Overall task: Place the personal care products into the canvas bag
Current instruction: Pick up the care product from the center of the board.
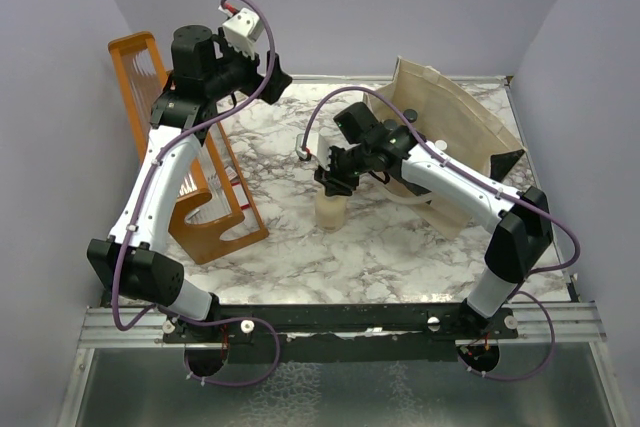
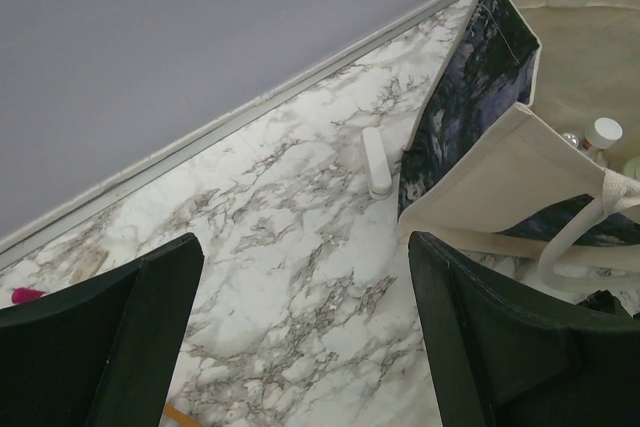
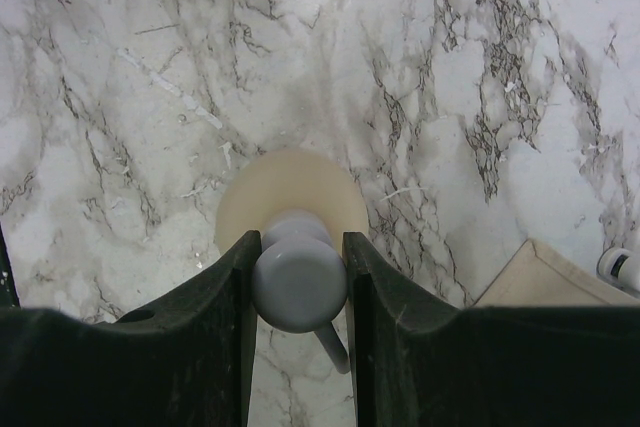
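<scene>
**A robot test cell in a lab**
Plain lilac walls point(image 1: 330, 7) box in a marble-patterned table point(image 1: 300, 257) on three sides. Two white-and-black machines, the left arm point(image 1: 165, 172) and right arm point(image 1: 450, 182), are bolted to an aluminium rail point(image 1: 130, 332) along its near edge.

The top external view sits high above and behind the arm bases. It looks down and forward from afar, taking in the whole table point(image 1: 380, 257), both arms, the orange rack point(image 1: 220, 237) and the canvas bag point(image 1: 440, 97).

The left wrist view rides just behind the left claw point(image 2: 305, 337), raised off the table and tilted toward the wall point(image 2: 200, 27), with the bag beyond the claw's right finger.

The right wrist view looks straight down from close to the table, along the right claw point(image 3: 300, 277), whose fingers flank the beige pump bottle point(image 3: 290, 197).

The top and left wrist views share the bag. The top and right wrist views share the bottle.
</scene>
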Controlling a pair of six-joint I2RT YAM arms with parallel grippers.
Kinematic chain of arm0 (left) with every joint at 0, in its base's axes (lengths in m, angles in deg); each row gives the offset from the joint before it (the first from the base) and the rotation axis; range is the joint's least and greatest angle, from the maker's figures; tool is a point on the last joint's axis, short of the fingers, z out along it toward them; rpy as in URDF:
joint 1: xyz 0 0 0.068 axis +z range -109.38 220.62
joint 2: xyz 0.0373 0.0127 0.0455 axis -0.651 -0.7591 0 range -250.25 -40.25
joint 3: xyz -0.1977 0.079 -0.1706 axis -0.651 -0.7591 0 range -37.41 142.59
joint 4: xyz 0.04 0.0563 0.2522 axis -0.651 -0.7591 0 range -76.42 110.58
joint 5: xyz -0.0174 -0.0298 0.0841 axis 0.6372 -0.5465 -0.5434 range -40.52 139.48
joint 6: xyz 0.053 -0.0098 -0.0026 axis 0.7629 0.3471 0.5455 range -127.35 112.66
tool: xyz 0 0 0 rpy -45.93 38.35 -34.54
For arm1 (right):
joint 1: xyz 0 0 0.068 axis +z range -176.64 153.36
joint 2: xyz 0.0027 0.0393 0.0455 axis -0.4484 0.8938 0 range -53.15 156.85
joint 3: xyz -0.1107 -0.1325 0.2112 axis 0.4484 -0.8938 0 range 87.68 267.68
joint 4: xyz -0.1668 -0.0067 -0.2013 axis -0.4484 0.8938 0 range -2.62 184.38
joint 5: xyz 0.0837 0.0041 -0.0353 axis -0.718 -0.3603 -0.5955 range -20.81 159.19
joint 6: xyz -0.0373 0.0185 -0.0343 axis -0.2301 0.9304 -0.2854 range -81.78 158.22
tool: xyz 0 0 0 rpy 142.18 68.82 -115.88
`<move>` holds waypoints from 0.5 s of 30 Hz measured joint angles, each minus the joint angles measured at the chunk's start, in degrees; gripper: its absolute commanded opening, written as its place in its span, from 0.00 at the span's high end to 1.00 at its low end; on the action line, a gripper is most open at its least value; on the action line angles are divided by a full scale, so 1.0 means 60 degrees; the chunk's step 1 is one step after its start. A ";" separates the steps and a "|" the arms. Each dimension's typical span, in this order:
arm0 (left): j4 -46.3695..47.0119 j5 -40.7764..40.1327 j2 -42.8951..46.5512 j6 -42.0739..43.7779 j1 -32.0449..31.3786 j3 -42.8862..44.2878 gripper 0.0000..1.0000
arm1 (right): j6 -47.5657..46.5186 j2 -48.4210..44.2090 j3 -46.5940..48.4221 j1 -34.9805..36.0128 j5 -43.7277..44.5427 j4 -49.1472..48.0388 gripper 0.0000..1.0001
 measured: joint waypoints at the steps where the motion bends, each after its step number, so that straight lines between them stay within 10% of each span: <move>1: 0.0000 0.0015 0.0000 0.0000 0.0000 -0.0022 0.14 | 0.0000 0.0000 -0.0004 0.0000 -0.0004 0.0000 0.95; 15: -0.0015 0.0138 0.0000 0.0080 -0.0062 -0.0102 0.14 | 0.0000 -0.0076 -0.0087 0.0000 0.0000 0.0000 0.91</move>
